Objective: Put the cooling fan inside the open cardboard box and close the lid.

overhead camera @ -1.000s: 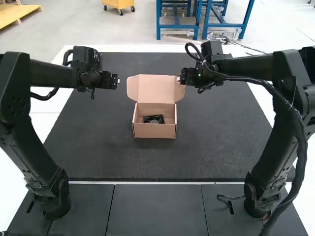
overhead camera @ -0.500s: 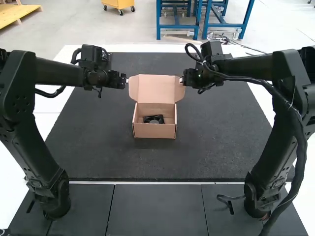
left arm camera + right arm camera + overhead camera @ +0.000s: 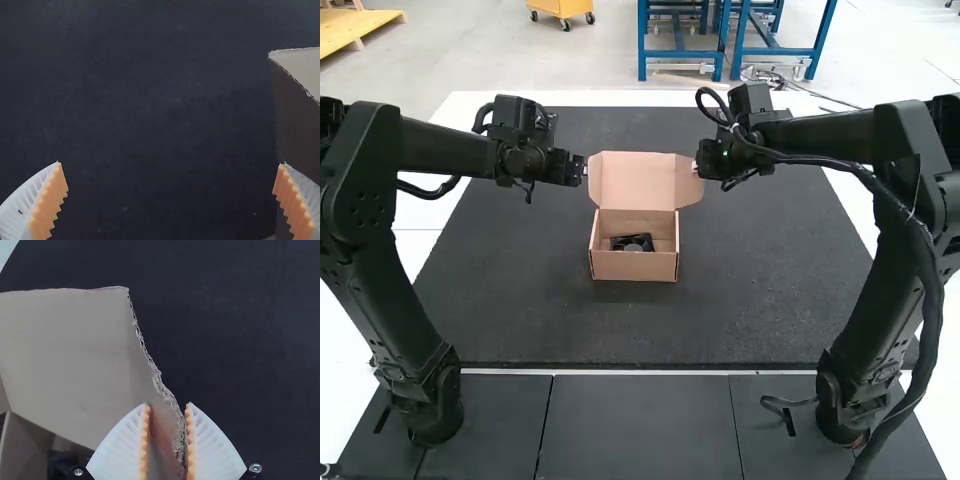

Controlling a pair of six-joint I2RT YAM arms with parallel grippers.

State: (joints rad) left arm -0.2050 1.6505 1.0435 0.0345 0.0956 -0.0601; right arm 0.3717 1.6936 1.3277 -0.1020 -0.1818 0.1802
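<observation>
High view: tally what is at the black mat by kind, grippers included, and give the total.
cardboard box: 1
cooling fan: 1
grippers: 2, the left gripper and the right gripper
Total: 4

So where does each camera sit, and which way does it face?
High view: above and behind, looking down on the mat, left arm, right arm, box and fan.
Left wrist view: on the left arm, facing the mat; open left gripper beside the lid.
Right wrist view: on the right arm; right gripper pinches the lid.
All three show the lid.
</observation>
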